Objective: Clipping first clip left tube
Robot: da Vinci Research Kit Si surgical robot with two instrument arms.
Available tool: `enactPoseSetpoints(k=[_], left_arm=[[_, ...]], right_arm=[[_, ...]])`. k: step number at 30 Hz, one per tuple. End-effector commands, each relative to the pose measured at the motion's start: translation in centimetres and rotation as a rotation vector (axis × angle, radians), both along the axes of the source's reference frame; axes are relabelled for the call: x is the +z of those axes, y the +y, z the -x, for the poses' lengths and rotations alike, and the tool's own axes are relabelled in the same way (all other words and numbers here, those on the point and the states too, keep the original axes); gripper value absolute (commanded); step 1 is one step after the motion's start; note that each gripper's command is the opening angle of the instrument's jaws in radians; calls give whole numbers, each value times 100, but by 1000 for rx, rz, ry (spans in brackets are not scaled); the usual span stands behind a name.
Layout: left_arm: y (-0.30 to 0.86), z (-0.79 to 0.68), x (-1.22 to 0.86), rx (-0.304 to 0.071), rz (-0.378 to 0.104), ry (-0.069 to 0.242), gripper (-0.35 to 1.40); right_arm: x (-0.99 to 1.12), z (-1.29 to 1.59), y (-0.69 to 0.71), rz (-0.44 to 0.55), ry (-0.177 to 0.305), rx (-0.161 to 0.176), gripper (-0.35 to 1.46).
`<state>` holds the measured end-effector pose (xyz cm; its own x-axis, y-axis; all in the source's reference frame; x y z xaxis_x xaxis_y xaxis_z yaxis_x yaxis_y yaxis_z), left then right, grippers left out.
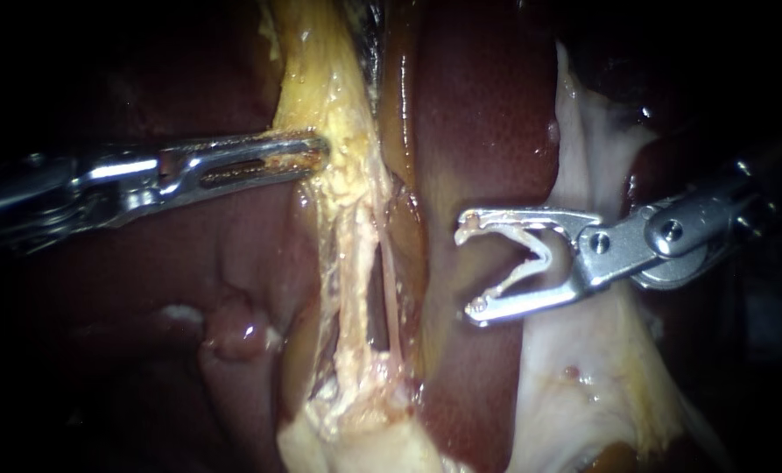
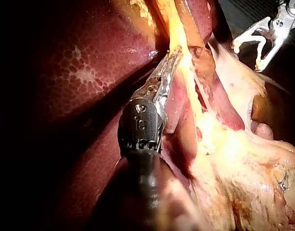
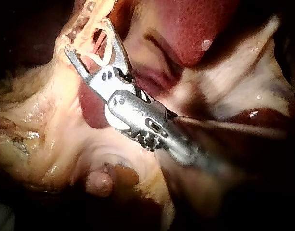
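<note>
Endoscope view: two steel instruments, two tubes, one clip. The left instrument has slotted jaws clamped on a lumpy yellow fatty band; the right instrument holds its jaws wide apart, both bearing on the pale V-shaped clip seated between them, over the smooth dark-red liver. The left tube, a pale glistening cord, runs beside the thinner right tube, a dark slit between them, near the clip but apart from it.

Left tube — pale, stretched upright — clip well apart
</note>
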<state>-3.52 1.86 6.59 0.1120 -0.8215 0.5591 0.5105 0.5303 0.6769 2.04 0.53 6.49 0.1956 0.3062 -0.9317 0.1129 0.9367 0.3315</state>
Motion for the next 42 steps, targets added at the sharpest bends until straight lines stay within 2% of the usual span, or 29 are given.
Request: enactPoseSetpoints(k=[1,7,11,12,14,17,21,25,30,36,42], left_arm=[[0,0,0,0,0,0,-35],[1,-5,-5,2,-3,-2,-35],[10,-18,-25,8,-14,-7,-35],[13,-22,-32,5,-17,-2,-35],[20,-32,-47,-11,-16,-10,-35],[28,-45,-69,-31,-8,-22,-35],[32,-54,-91,-44,4,-32,-35],[27,-56,-106,-53,4,-36,-35],[22,-54,-117,-57,10,-36,-35],[21,-54,-122,-61,11,-38,-35],[21,-54,-123,-61,11,-37,-35]], right_arm=[[0,0,0,0,-1,0,60],[1,-4,-5,-2,11,-15,60],[13,-18,-22,-72,18,-27,60],[19,-24,-28,-99,21,-33,60],[30,-38,-40,-157,24,-39,60],[44,-57,-56,-218,14,-56,60],[62,-85,-72,-280,-15,-76,60],[78,-102,-76,-315,-34,-82,60],[98,-113,-70,-321,-68,-84,60],[121,-120,-64,-317,-71,-79,60],[135,-141,-66,-323,-56,-115,60]])
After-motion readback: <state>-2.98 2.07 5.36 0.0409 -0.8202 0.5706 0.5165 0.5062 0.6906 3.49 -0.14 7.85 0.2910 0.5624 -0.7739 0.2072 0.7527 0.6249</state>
